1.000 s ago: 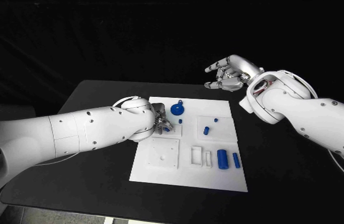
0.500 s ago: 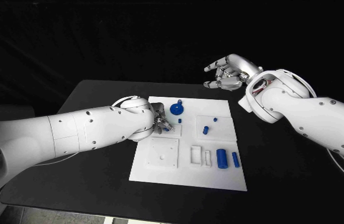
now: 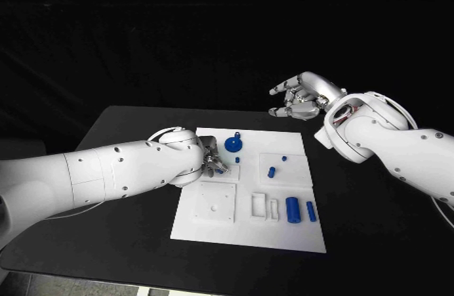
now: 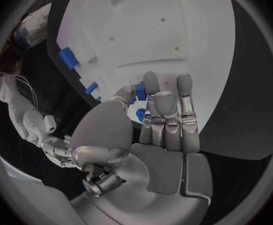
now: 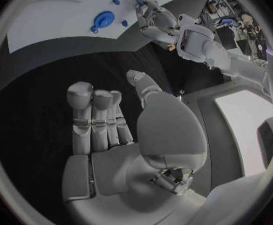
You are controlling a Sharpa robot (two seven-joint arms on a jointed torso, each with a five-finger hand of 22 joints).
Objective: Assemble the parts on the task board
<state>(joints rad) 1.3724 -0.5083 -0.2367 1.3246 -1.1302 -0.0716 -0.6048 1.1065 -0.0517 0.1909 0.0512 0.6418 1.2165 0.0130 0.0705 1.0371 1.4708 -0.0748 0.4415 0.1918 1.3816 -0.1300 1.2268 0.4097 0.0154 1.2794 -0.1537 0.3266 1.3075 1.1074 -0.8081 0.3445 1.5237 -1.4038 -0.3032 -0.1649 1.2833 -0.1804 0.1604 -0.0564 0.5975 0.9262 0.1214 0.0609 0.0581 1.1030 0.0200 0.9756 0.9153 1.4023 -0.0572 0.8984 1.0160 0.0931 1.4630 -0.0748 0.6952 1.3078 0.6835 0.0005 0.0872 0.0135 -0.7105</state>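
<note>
Black table (image 3: 123, 132) carries the white task board (image 3: 248, 233); surroundings apparently dark.

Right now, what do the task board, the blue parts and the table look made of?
Task board: white, matte, probably plastic; the raised blocks and recesses look moulded or printed. Blue cylinder and blue disc: solid uniform blue with a slight sheen, likely plastic too. Table: flat black, non-reflective surface; coating or mat, cannot tell. Left hand: silvery, metal-look finish.
</note>
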